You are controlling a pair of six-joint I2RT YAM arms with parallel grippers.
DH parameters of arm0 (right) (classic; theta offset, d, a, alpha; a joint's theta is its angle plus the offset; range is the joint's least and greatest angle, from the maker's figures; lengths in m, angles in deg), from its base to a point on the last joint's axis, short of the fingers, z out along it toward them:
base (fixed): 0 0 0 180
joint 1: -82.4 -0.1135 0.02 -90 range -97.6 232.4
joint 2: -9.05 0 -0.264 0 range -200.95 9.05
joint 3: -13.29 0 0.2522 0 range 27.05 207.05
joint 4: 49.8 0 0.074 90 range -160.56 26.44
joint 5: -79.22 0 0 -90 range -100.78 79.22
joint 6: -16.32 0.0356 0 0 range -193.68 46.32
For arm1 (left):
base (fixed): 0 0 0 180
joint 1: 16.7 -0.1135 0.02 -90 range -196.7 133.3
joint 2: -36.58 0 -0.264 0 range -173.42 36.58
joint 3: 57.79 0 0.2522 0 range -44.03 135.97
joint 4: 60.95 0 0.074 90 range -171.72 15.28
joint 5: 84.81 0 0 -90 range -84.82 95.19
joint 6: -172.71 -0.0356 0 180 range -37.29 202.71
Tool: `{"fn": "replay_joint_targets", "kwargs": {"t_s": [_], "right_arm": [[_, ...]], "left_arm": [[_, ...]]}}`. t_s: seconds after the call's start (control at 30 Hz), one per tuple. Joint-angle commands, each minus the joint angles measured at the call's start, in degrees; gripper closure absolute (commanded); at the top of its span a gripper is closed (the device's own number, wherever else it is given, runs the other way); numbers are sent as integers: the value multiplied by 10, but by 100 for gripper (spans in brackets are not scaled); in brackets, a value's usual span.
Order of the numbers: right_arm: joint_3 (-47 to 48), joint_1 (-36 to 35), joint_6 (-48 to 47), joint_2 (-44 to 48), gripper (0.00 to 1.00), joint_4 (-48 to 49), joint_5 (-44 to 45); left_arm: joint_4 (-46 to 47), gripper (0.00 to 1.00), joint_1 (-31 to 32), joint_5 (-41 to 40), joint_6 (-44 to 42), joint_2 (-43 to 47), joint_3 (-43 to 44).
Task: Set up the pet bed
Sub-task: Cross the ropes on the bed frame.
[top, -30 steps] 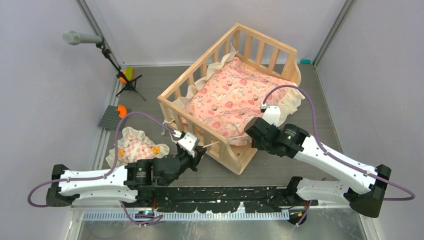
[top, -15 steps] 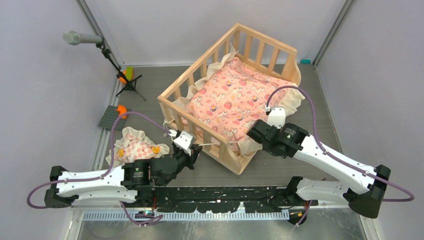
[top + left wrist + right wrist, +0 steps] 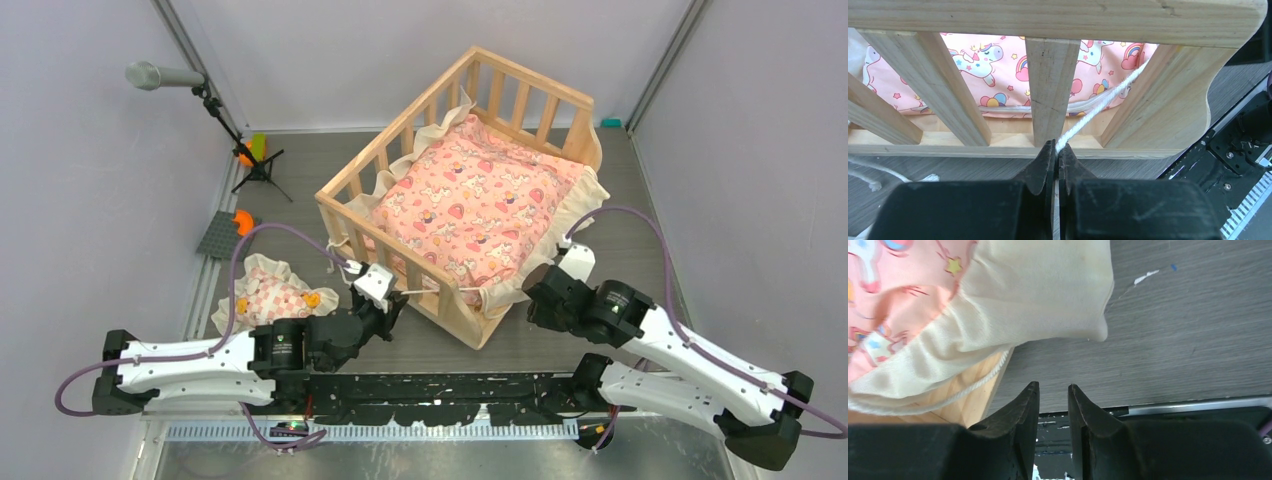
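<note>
The grey tabletop (image 3: 640, 160) carries the pet bed (image 3: 530, 82) at its centre, cushion (image 3: 470, 205) inside. The left tool (image 3: 1056, 150) pinches the tie cord (image 3: 1100, 109) at the slats. The right tool (image 3: 1053, 390), narrowly parted, holds nothing. Fastening the cushion seems to be the step in hand, and drawing the cord snug likely comes next.

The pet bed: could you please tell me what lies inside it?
A pink, cream-frilled cushion fills the pet bed; whatever lies beneath the cushion is hidden.

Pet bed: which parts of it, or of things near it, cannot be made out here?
- Pet bed base: top view, covered by the pink cushion.
- White cord, far end: left wrist view, hidden behind the corner post.
- Fingers of the right hand: top view, hidden under its own wrist.
</note>
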Motion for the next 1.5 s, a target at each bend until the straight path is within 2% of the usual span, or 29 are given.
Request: {"fn": "replay_joint_targets", "kwargs": {"t_s": [0.0, 0.13, 0.27, 0.5, 0.67, 1.1, 1.23, 1.4, 1.47], "right_arm": [[-30, 0, 45, -14, 68, 35, -30], [-50, 0, 54, -30, 67, 49, -22], [-52, 0, 64, -41, 60, 59, 35], [-24, 2, 60, -1, 43, 119, 103], [-17, 12, 47, -14, 40, 143, 102], [-57, 63, 23, -49, 41, 211, 34], [-76, 69, 32, -55, 47, 212, 18], [-110, 70, 42, -54, 50, 241, -5], [-113, 70, 44, -54, 57, 242, -4]], "left_arm": [[14, 100, -2, 1, 7, 7, 3], [8, 100, -3, -2, 9, 17, 0], [2, 100, -3, -4, 11, 25, -5], [-5, 100, -3, -4, 13, 33, -5], [-5, 100, -3, -8, 14, 36, -9], [-4, 100, -3, -9, 16, 38, -12], [-1, 100, -3, -9, 15, 37, -13], [3, 100, -3, -5, 16, 34, -12], [3, 100, -2, -5, 16, 34, -13]]}}
